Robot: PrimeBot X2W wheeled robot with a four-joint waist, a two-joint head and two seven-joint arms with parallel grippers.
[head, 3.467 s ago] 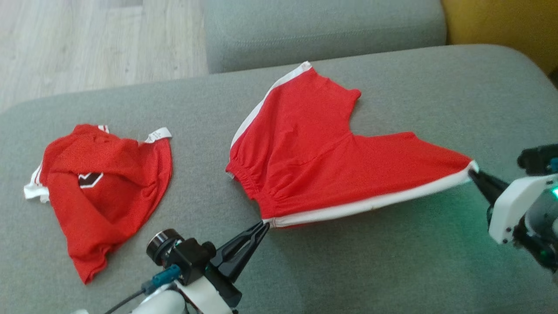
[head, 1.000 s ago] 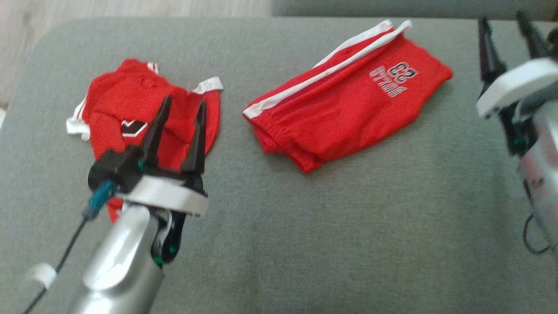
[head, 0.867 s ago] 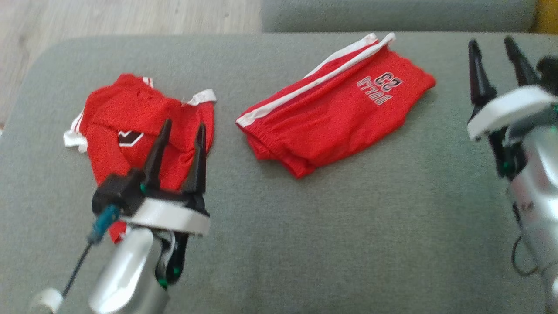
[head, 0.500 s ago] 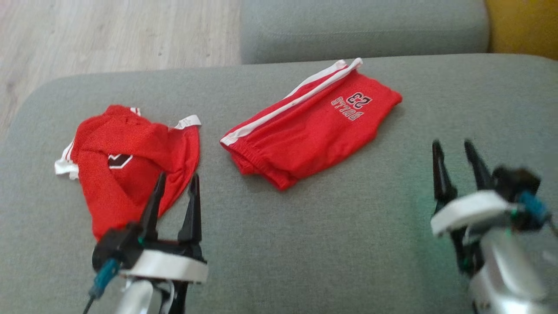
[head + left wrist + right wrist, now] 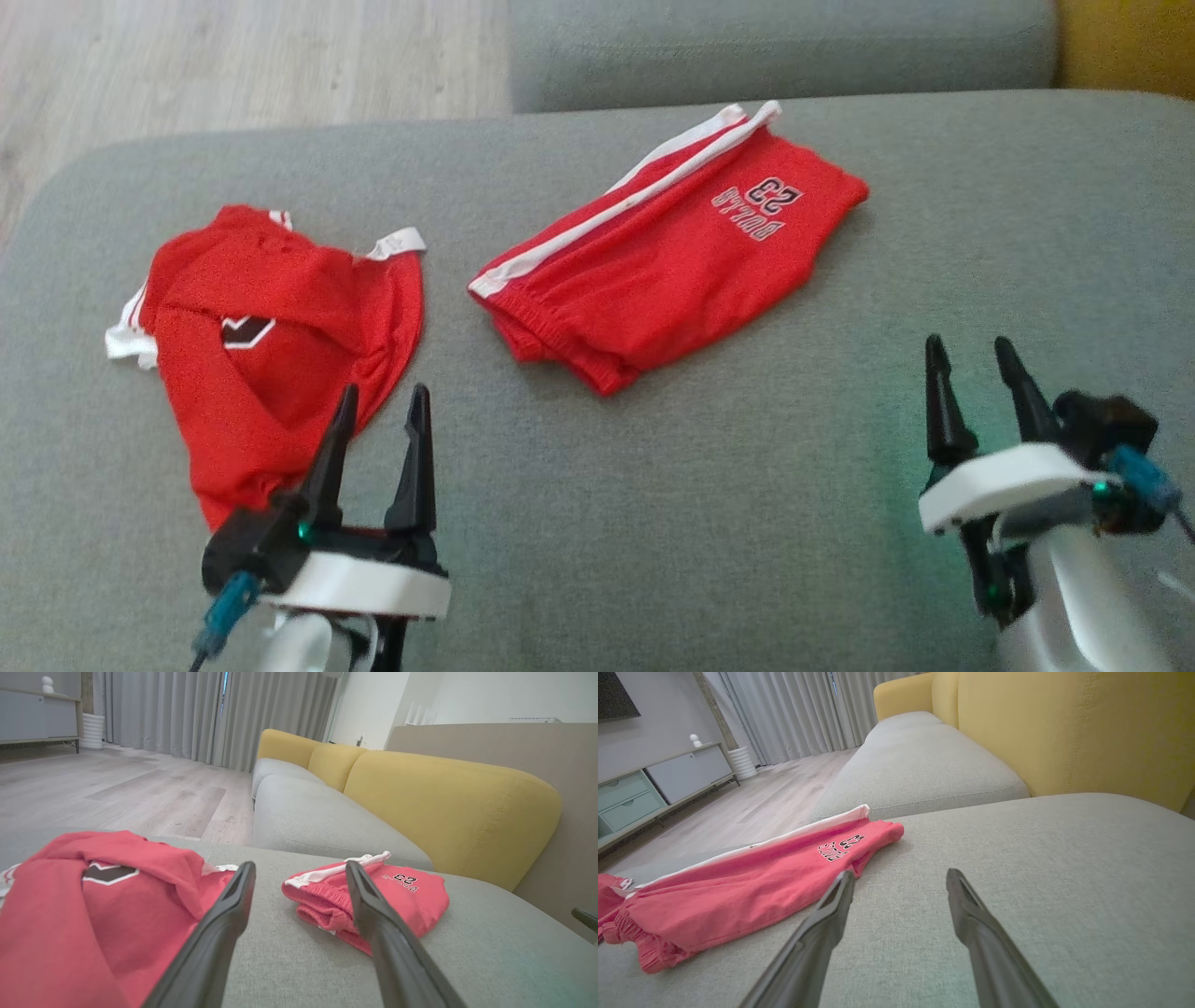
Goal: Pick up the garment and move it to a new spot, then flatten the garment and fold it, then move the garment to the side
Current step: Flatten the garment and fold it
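Red shorts (image 5: 667, 257) folded on the grey sofa seat (image 5: 747, 523), left gripper (image 5: 383, 406) and right gripper (image 5: 971, 359) both spread wide, empty, clear of the cloth.

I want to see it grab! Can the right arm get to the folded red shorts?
Probably yes: the open right gripper has just bare cushion between it and the folded shorts.
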